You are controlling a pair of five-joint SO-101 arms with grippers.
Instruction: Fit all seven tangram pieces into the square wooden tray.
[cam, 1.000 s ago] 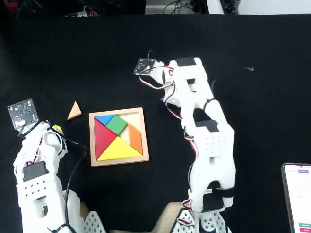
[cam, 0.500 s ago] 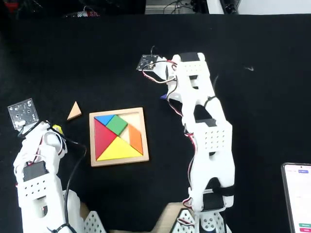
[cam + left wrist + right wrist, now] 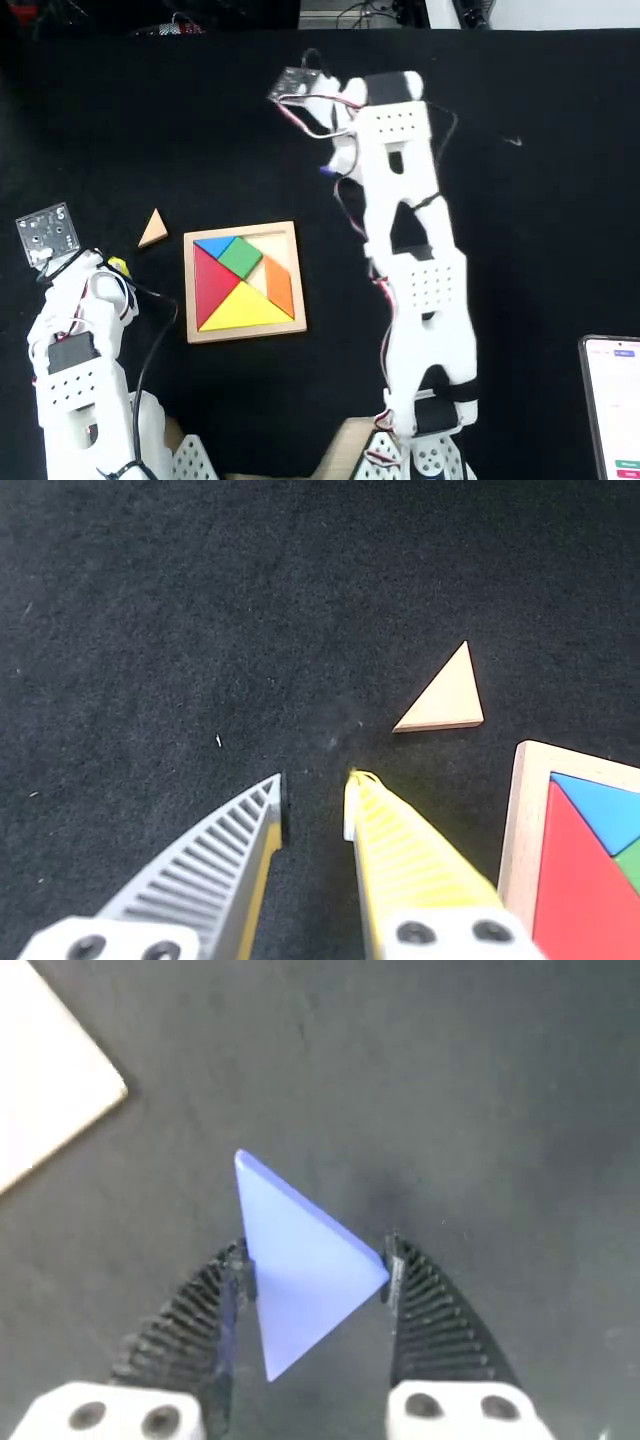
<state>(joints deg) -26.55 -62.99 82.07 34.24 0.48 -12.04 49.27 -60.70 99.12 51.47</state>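
Observation:
The square wooden tray (image 3: 189,300) lies left of centre and holds blue, green, red, yellow and orange pieces, with bare wood showing near its far right corner. A wood-coloured triangle (image 3: 153,229) (image 3: 445,695) rests on the black cloth just beyond the tray's far left corner. My left gripper (image 3: 118,268) (image 3: 314,795) hovers close to that triangle, slightly open with nothing between its fingers. My right gripper (image 3: 335,168) (image 3: 315,1270) is beyond the tray's far right corner, shut on a purple-blue triangle (image 3: 300,1260) (image 3: 328,172) held off the cloth.
A phone (image 3: 612,400) lies at the near right edge of the table. Cables (image 3: 170,25) run along the far edge. A pale flat corner (image 3: 50,1090), probably the tray, shows in the right wrist view. Black cloth stretches open to the right of the arms.
The right arm has lifted up from the table, carrying the purple-blue triangle with it. The left arm and the tray pieces have stayed put.

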